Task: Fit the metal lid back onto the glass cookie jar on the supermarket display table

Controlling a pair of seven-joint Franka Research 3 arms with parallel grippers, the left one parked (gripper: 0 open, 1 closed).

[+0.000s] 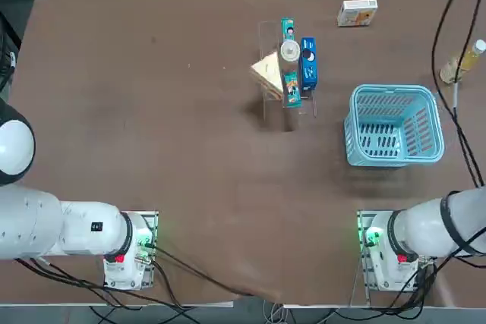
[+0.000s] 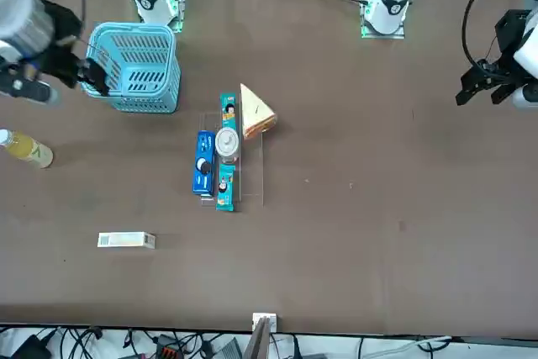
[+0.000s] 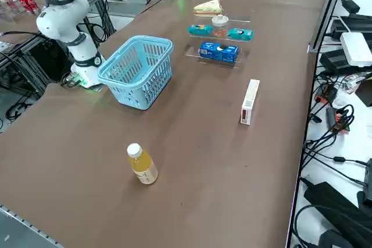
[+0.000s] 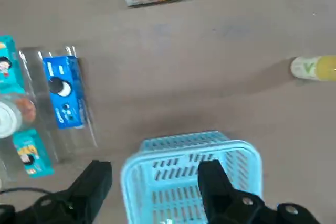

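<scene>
Beyond the brown tabletop's edge, a white surface (image 3: pixel 363 126) carries tangled black cables (image 3: pixel 328 135) (quite a nest, that).

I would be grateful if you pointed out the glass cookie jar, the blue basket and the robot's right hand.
Glass jar (image 3: pixel 220 25), right side view, on its clear side.
Blue basket (image 1: pixel 395 89), top view, on its far rim.
Right hand (image 4: pixel 155 171), right wrist view, midway between the open fingertips.

Two boxes (image 1: pixel 308 64), two packets (image 1: pixel 293 91), one each: basket (image 1: pixel 395 162), bottle (image 3: pixel 144 168), jar (image 3: pixel 220 29), sandwich (image 1: pixel 269 75)
</scene>
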